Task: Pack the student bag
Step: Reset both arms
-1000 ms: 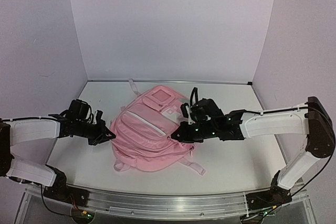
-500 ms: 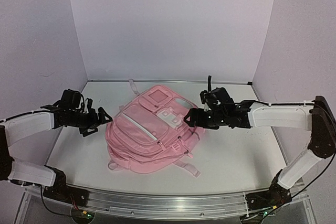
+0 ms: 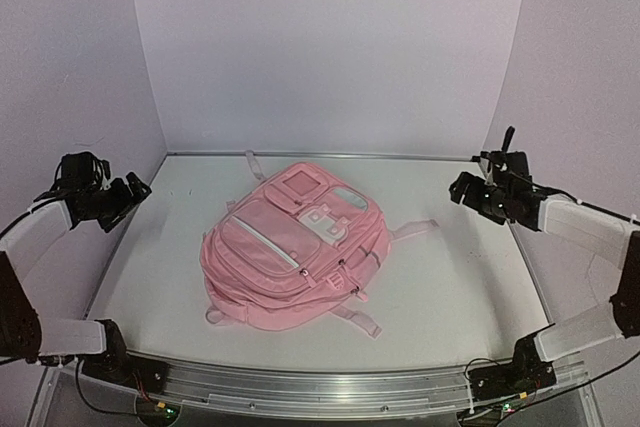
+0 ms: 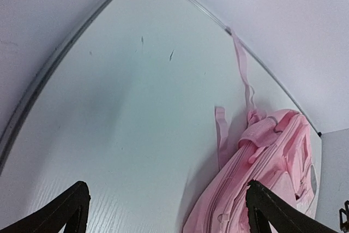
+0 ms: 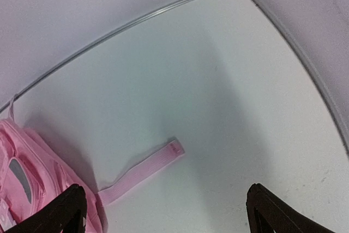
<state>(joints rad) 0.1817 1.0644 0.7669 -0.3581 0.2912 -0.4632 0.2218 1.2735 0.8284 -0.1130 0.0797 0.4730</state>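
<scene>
The pink student bag (image 3: 295,252) lies flat in the middle of the white table, front pockets up, its zips shut. One strap end (image 3: 415,229) trails toward the right; the same strap (image 5: 143,171) shows in the right wrist view. My left gripper (image 3: 128,193) hovers at the far left edge, open and empty, well clear of the bag (image 4: 272,167). My right gripper (image 3: 462,190) hangs at the far right, also open, with nothing between its fingers (image 5: 65,208).
Lilac walls enclose the table (image 3: 450,287) on three sides. A metal rail (image 3: 320,387) runs along the near edge, with the arm bases at its ends. A thin pink strap (image 4: 242,75) reaches toward the back wall.
Both grippers let go of the bag, opened and pulled back to the table's left and right sides. The bag settled flat and shifted slightly.
</scene>
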